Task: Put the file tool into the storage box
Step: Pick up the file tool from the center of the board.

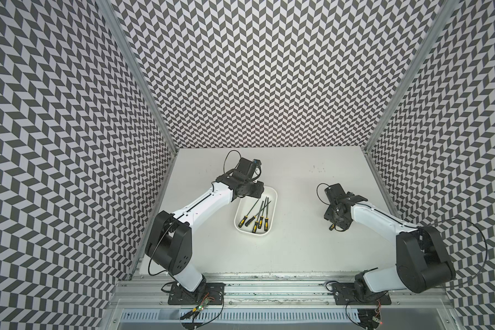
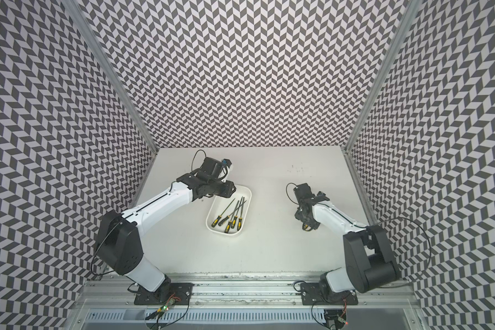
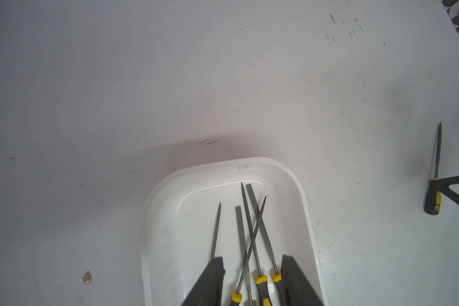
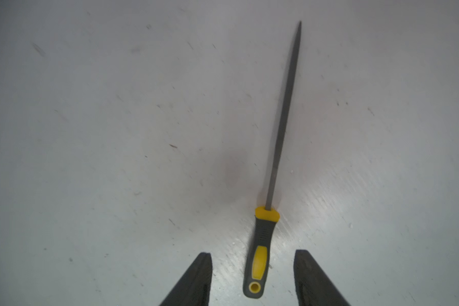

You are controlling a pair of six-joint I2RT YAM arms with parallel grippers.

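While left jaws gape over the storage box (image 3: 263,159), open right jaws flank the untouched file tool (image 4: 262,233).

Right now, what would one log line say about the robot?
left pincer: open over storage box | right pincer: open, straddling loose file | loose file: flat on table | storage box: other files inside

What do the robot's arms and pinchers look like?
The left arm and right arm are both made of smooth white tubes joined by chunky, rounded black joints. Thin black cables loop off them. The left gripper and right gripper each end in two dark, flat, wedge-shaped fingers.
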